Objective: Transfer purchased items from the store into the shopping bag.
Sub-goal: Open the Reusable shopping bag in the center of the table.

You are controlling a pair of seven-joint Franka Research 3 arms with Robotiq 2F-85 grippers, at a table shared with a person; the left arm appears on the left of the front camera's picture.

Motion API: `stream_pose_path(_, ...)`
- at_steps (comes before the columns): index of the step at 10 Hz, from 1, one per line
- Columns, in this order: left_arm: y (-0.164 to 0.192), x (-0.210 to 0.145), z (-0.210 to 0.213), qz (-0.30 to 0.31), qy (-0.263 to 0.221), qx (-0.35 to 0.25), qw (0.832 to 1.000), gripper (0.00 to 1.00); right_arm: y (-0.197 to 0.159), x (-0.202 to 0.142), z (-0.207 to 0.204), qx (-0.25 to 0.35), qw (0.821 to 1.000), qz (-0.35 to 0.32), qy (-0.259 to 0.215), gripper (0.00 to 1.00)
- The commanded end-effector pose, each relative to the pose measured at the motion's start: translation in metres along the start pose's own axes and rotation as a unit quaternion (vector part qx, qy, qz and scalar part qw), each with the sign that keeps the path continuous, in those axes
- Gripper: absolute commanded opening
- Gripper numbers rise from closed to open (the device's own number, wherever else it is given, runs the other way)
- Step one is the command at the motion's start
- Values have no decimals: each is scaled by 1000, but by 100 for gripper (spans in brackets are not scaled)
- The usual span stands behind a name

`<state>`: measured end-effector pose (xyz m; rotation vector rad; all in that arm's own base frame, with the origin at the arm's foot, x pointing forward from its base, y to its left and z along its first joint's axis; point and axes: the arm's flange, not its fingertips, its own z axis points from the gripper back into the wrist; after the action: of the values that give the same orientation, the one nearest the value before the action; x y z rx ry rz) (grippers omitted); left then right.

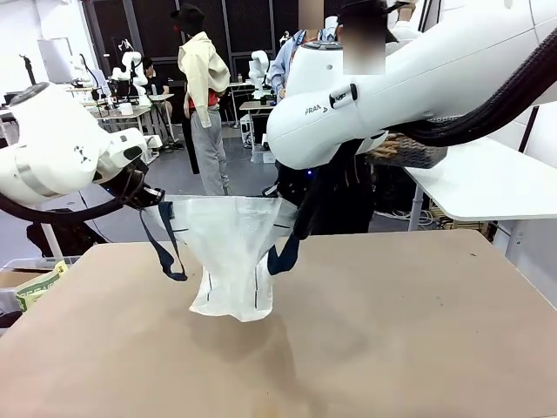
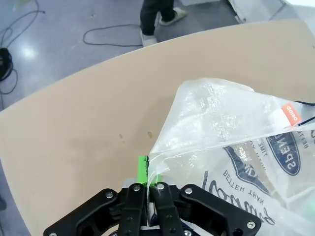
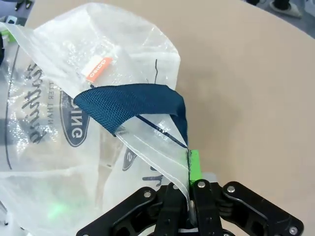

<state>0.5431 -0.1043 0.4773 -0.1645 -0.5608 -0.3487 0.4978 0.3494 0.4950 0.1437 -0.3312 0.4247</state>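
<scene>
Arms crowd the front view: the right arm's white upper link [image 1: 392,96] crosses in front of the person [image 1: 348,196] at the far side and covers most of a dark grey lattice basket [image 1: 419,153] there. Between the arms the shopping bag [image 1: 228,252] hangs spread open, its bottom at or just above the tan counter [image 1: 392,331]; whether it touches I cannot tell. Its navy handles [image 1: 167,248] dangle at either side. The left tool [image 2: 148,173] is pinched tight on the bag's rim. The right tool [image 3: 190,169] is clamped on the opposite rim, right beside a handle's root. An orange label [image 3: 97,68] shows on the bag's plastic. A greenish packet [image 1: 39,286] lies off the counter's left edge. To the right stands a second, white counter [image 1: 487,183], and cables [image 2: 108,37] trail over the grey floor [image 2: 59,29].
</scene>
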Motion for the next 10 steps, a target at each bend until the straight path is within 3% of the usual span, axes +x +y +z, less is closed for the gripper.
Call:
stream_pose_path(1,17,-5,6,-7,-19,-6,1000,0,0,5,-2,-22,1000,9,12,0)
stream_pose_path(6,-28,32,-19,-79,19,-41,996,0,32,14,-23,-23,999,30,17,0)
stream_pose_path(10,-37,35,-22,-74,21,-43,996,0,35,16,-32,-17,999,37,23,0)
